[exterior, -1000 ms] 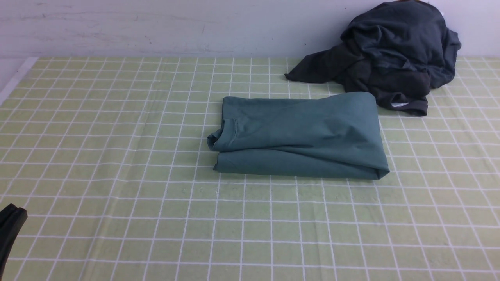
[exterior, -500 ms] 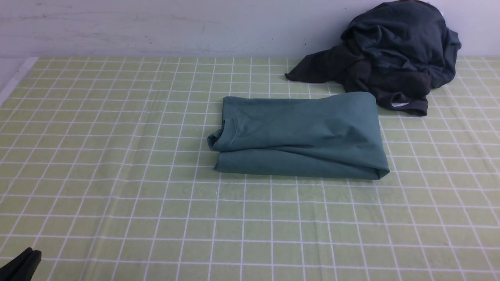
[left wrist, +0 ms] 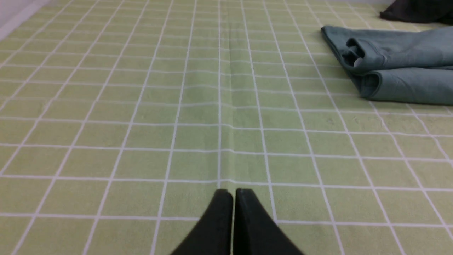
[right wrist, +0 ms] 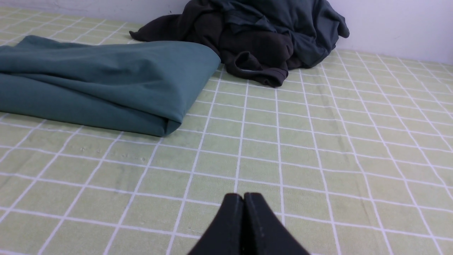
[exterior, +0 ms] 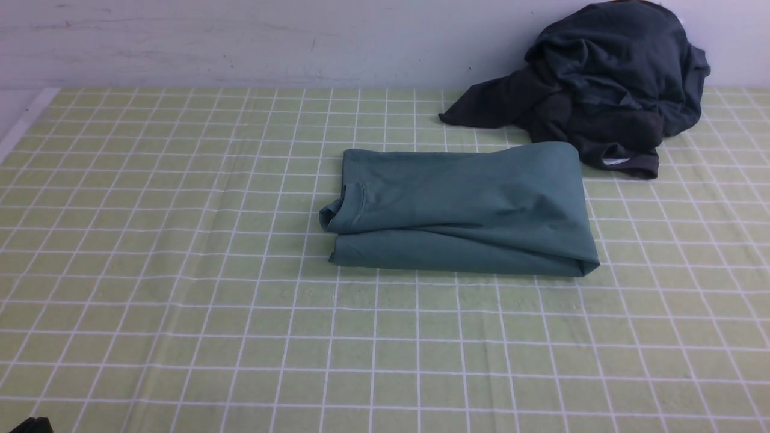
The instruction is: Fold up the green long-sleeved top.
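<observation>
The green long-sleeved top (exterior: 463, 210) lies folded into a flat rectangle in the middle of the checked cloth, its ribbed neck at the left end. It shows too in the left wrist view (left wrist: 396, 67) and in the right wrist view (right wrist: 102, 81). My left gripper (left wrist: 233, 192) is shut and empty, low over bare cloth well short of the top; only a sliver of it (exterior: 33, 426) shows at the front view's bottom left corner. My right gripper (right wrist: 243, 195) is shut and empty over bare cloth, out of the front view.
A crumpled dark charcoal-grey garment (exterior: 601, 90) is heaped against the back wall at the far right, just behind the top's right end. The green checked tablecloth (exterior: 180, 270) covers the table; its left edge (exterior: 24, 120) shows at the far left.
My left gripper has drawn back down and out of the front view's bottom left corner, leaving only a sliver. The top has not moved.
</observation>
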Motion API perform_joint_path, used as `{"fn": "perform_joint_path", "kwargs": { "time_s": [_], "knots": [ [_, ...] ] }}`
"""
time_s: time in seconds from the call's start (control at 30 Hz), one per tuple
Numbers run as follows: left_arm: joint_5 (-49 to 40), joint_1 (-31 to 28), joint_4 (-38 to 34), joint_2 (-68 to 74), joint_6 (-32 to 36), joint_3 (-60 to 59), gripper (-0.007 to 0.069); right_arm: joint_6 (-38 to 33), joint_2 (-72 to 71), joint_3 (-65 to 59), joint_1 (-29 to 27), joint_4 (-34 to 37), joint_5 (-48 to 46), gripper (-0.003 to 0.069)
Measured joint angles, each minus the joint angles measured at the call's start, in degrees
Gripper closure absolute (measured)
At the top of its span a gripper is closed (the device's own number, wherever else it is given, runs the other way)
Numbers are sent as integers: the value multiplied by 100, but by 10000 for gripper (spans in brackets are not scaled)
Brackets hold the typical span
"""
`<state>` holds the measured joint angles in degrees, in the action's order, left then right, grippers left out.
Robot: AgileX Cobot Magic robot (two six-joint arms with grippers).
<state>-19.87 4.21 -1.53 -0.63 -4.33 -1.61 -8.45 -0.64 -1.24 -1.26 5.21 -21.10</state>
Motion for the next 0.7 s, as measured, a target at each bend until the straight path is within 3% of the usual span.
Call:
{"fn": "perform_joint_path", "kwargs": {
  "time_s": [0.33,0.7],
  "knots": [
    [-1,-21,-193,0,1384,2,627,0,0,0,0,0,0,670],
    [-3,-21,-284,0,1597,2,627,0,0,0,0,0,0,670]
  ]
}}
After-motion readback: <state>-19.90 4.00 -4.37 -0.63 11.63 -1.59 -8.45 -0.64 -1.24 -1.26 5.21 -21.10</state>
